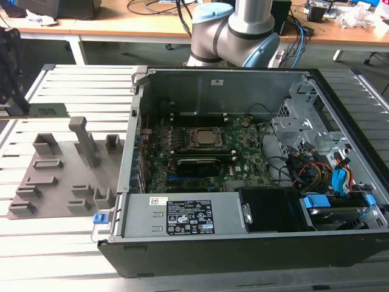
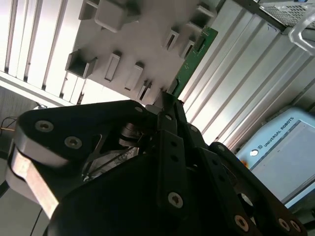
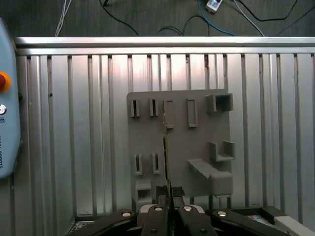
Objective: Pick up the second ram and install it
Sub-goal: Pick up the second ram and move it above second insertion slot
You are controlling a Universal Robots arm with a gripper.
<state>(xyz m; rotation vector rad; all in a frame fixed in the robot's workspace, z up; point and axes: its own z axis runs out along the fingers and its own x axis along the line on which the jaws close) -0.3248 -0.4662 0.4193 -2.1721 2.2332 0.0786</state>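
Gripping second ram (image 2: 194, 60) edge-on over grey fixture (image 3: 183, 147), tool (image 3: 169, 191) clenched near the middle; keep grip square, w/o twist.

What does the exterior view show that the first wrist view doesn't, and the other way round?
Exterior view adds: the open computer case with its motherboard. First wrist view adds: a pale-blue panel with an orange button. Shared: the second ram, gripped between the closed jaws, the grey fixture plate and the slatted table.
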